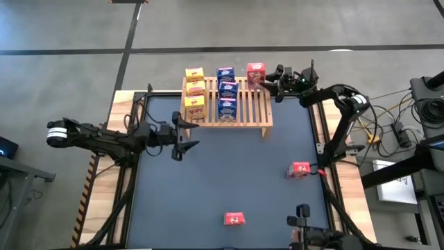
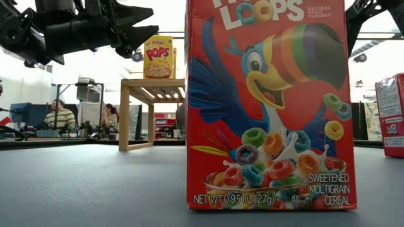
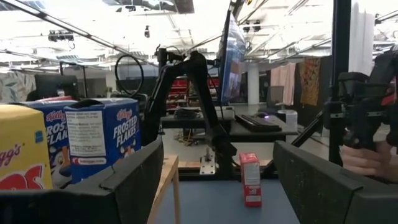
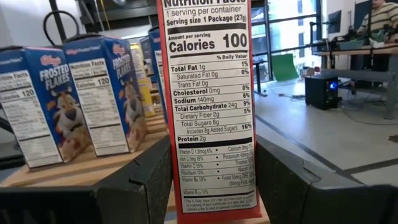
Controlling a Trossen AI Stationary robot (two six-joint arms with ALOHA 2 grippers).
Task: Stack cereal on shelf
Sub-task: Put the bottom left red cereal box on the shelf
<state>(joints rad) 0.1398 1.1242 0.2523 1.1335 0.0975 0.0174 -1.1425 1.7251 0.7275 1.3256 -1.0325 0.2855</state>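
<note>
Red cardboard cereal box [image 1: 255, 72], clamped between the right jaws [image 1: 266, 82] at the light slatted wooden shelf's [image 1: 251, 111] far corner, could topple off if released off-centre; left jaws [image 1: 182, 136] spread, idle.

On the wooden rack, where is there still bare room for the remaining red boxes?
The shelf is bare along its right side, beside the blue boxes and in front of the red box the right pincer holds at the back corner. Its left and middle are crowded: yellow boxes and blue boxes fill both columns.
</note>
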